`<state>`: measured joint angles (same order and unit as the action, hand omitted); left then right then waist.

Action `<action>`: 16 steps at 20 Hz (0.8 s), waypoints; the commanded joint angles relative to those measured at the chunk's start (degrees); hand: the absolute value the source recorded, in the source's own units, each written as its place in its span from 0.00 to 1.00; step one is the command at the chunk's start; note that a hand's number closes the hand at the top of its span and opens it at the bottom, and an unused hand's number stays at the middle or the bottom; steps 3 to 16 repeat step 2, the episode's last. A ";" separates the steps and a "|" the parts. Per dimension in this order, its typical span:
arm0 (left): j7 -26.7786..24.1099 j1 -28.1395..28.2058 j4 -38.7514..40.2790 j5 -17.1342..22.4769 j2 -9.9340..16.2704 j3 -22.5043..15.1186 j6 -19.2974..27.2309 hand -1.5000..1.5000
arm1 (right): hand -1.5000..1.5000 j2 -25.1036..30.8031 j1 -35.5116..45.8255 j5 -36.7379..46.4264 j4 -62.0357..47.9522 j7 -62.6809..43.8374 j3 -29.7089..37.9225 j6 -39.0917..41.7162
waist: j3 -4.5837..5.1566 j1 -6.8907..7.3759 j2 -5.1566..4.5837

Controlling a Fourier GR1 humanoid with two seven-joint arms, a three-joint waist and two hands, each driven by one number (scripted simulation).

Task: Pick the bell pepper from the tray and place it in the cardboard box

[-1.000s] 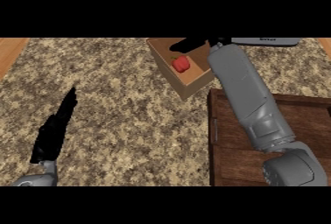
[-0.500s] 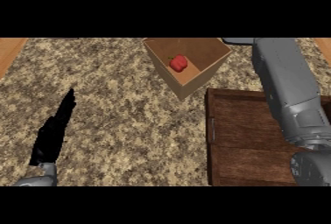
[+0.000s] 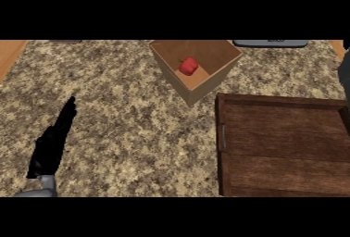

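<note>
Head view: the pepper (image 3: pixel 189 66) is seen inside the box (image 3: pixel 205 81), beyond the tray (image 3: pixel 284 146), so placement is judged done. The left robot hand (image 3: pixel 53 141) rests on the counter (image 3: pixel 137 129), fingers straight, well apart from the box. The right robot hand is not seen.

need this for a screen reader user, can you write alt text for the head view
A red bell pepper lies inside an open cardboard box at the back of a granite counter. A dark wooden tray sits in front of it at right, and the robot's left hand rests open at lower left.
</note>
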<state>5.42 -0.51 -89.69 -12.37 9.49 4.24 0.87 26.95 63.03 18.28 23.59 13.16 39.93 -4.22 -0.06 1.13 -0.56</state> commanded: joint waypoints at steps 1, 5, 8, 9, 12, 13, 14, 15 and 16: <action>-1.12 -1.47 2.09 -0.13 -0.22 0.15 0.09 0.50 | 0.00 7.47 -3.58 -1.75 -3.04 4.09 0.95 8.47 | -0.03 0.27 -0.28; -2.23 2.31 -0.40 1.00 -0.55 -0.20 -0.94 0.50 | 0.00 9.54 -3.58 -1.53 -2.54 2.24 0.56 9.07 | -0.01 0.25 0.04; -2.23 2.31 -0.40 1.00 -0.55 -0.20 -0.94 0.50 | 0.00 9.54 -3.58 -1.53 -2.54 2.24 0.56 9.07 | -0.01 0.25 0.04; -2.23 2.31 -0.40 1.00 -0.55 -0.20 -0.94 0.50 | 0.00 9.54 -3.58 -1.53 -2.54 2.24 0.56 9.07 | -0.01 0.25 0.04; -2.23 2.31 -0.40 1.00 -0.55 -0.20 -0.94 0.50 | 0.00 9.54 -3.58 -1.53 -2.54 2.24 0.56 9.07 | -0.01 0.25 0.04; -2.23 2.31 -0.40 1.00 -0.55 -0.20 -0.94 0.50 | 0.00 9.54 -3.58 -1.53 -2.54 2.24 0.56 9.07 | -0.01 0.25 0.04; -2.23 2.31 -0.40 1.00 -0.55 -0.20 -0.94 0.50 | 0.00 9.54 -3.58 -1.53 -2.54 2.24 0.56 9.07 | -0.01 0.25 0.04; -2.23 2.31 -0.40 1.00 -0.55 -0.20 -0.94 0.50 | 0.00 9.54 -3.58 -1.53 -2.54 2.24 0.56 9.07 | -0.01 0.25 0.04; -2.23 2.31 -0.40 1.00 -0.55 -0.20 -0.94 0.50 | 0.00 9.54 -3.58 -1.53 -2.54 2.24 0.56 9.07 | -0.01 0.25 0.04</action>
